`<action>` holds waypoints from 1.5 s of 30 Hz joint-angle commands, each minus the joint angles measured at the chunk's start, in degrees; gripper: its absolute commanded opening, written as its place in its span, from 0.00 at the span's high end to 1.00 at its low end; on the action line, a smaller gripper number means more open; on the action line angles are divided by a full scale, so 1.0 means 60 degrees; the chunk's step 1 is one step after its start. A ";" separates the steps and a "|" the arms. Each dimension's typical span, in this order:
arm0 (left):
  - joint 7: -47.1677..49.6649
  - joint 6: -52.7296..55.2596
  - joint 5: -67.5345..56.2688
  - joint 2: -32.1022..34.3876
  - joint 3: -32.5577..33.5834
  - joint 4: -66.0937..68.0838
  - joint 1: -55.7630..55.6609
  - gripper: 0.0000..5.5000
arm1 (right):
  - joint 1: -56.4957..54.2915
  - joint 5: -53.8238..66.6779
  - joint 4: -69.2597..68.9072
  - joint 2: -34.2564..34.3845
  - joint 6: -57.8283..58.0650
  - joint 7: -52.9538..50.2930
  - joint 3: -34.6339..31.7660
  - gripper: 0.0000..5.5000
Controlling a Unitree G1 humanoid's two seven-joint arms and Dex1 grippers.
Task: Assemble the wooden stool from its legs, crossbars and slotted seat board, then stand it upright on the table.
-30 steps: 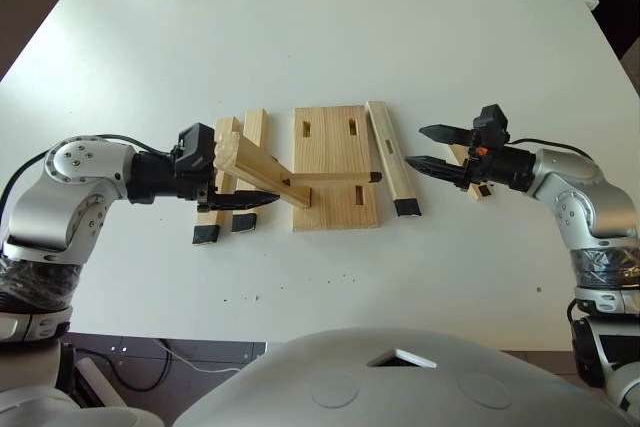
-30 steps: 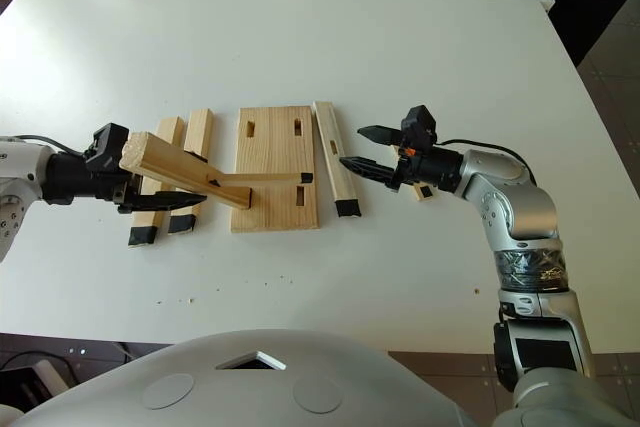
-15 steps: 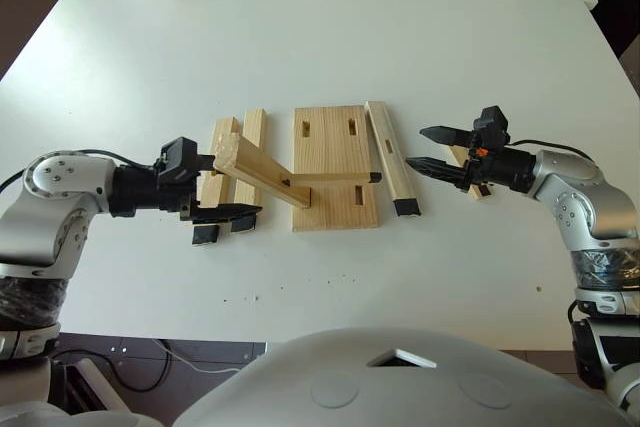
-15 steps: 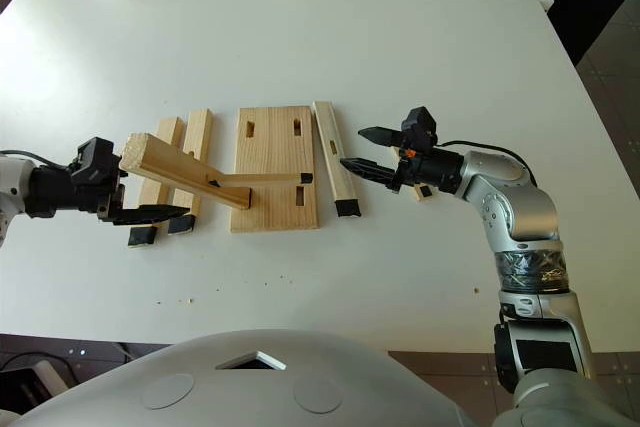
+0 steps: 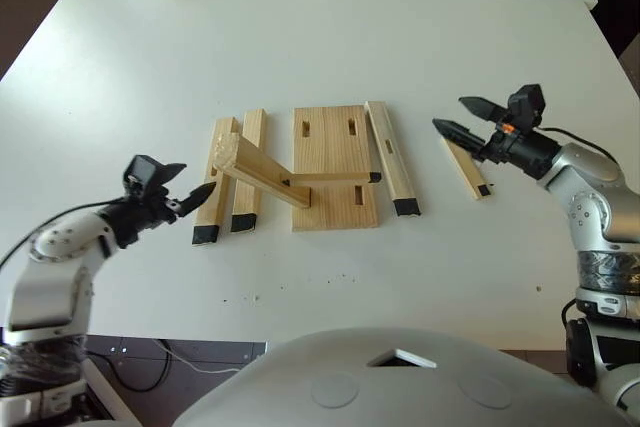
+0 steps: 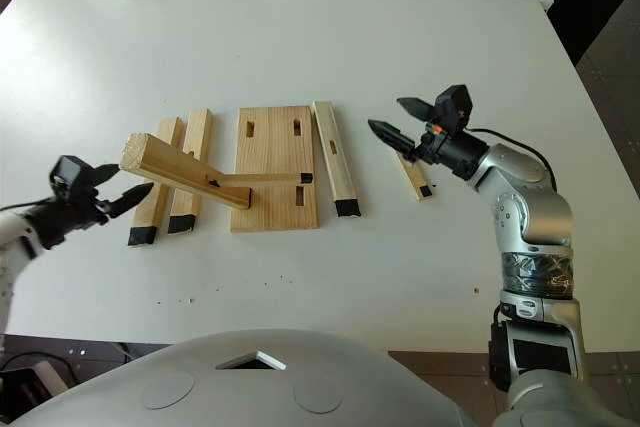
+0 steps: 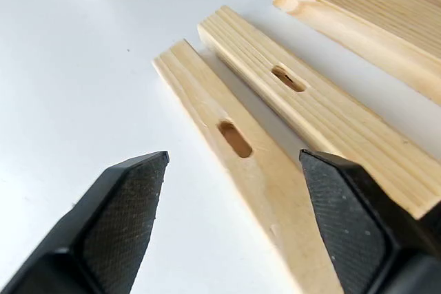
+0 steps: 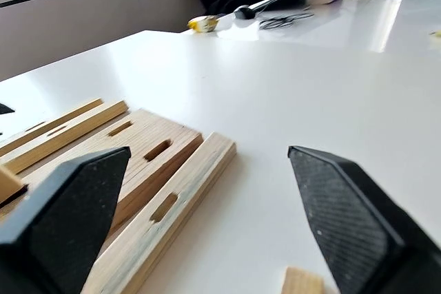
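From the head camera we see the slotted seat board (image 5: 330,152) lying flat mid-surface (image 5: 320,57), with two loose legs (image 5: 255,129) side by side on its left and a fourth leg (image 5: 385,142) just beside its right edge. An upright leg (image 5: 262,175) stands in one of the board's slots; it seems joined to a crossbar (image 5: 335,178) that juts out above the board. A short crossbar (image 5: 466,165) lies apart to the right.

The left gripper (image 5: 190,184) hangs near the loose legs' lower ends, spread and holding nothing. The right gripper (image 5: 450,113) hovers above the short crossbar, also spread and empty.

The left wrist camera looks between its parted fingers (image 7: 124,218) at the two slotted legs lying close together. We judge that closing here could catch both, or scrape the surface.

From the right wrist camera, the board and fourth leg lie beyond the spread fingers (image 8: 344,218); the short crossbar's end sits just below.

Our main worry is the upright leg. A bump from the left arm could pull its joint loose or shove the board. The small crossbar may skid away if it is pinched off-centre.
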 commanded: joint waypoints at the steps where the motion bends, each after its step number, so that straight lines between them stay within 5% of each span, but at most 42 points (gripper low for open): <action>1: 0.1915 0.1012 0.0324 -0.1228 -0.0194 -0.0942 0.0164 0.36 | -0.0831 0.0008 -0.0020 0.0161 0.0195 -0.0846 -0.0365 0.24; 17: 0.3637 0.2584 0.0885 -0.2413 -0.0648 -0.1571 0.0815 0.36 | -0.0906 0.0103 -0.0165 0.0612 0.0217 -0.1221 -0.0239 0.24; 27: 0.3930 0.3791 0.0790 -0.2462 -0.0492 -0.2188 0.0800 0.62 | -0.0524 0.0133 -0.0495 0.0863 0.0180 -0.1593 -0.0322 0.24; 35: 0.3910 0.4173 0.0835 -0.2196 -0.0318 -0.2424 0.0380 0.63 | -0.0421 0.0204 -0.0758 0.0941 0.0239 -0.1799 -0.0380 0.24; 45: 0.2822 0.3457 -0.1858 -0.0730 0.3070 -0.0700 -0.5147 0.63 | -0.2656 0.0939 -0.0087 0.0871 0.0790 -0.1569 -0.0498 0.24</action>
